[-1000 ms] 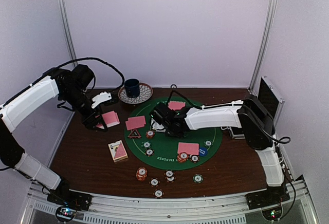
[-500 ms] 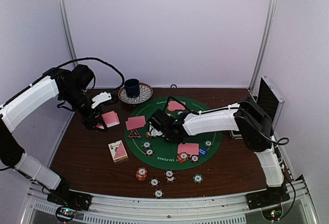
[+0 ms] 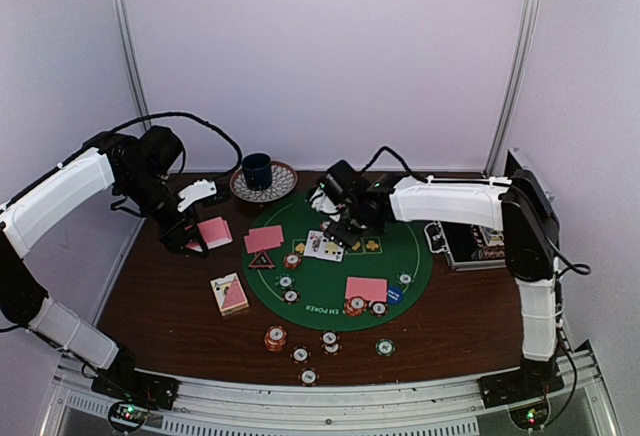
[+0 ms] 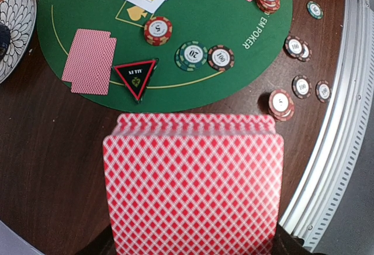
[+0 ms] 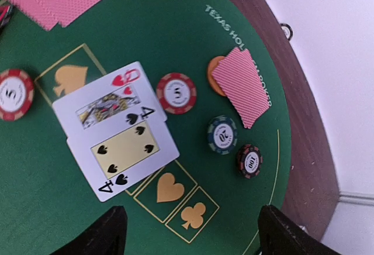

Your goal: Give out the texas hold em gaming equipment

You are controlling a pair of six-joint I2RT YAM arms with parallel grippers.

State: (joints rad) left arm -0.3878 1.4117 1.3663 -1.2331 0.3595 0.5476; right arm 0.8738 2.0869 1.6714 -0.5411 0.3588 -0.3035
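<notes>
The left hand (image 3: 192, 240) is pinching the deck (image 4: 193, 185). The right hand (image 3: 348, 226), spread, is hovering over the face-up cards (image 5: 117, 129), well apart to the deck's right.

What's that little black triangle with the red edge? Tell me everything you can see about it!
The black triangle is small and flat, with a red rim, pale lettering too blurry to read and a small greenish mark below it. It looks like plastic. It lies flat near the edge of the green mat, across the mat's yellow line, right beside two pink-backed cards. Whether it touches them is unclear. Nothing rests on it.
</notes>
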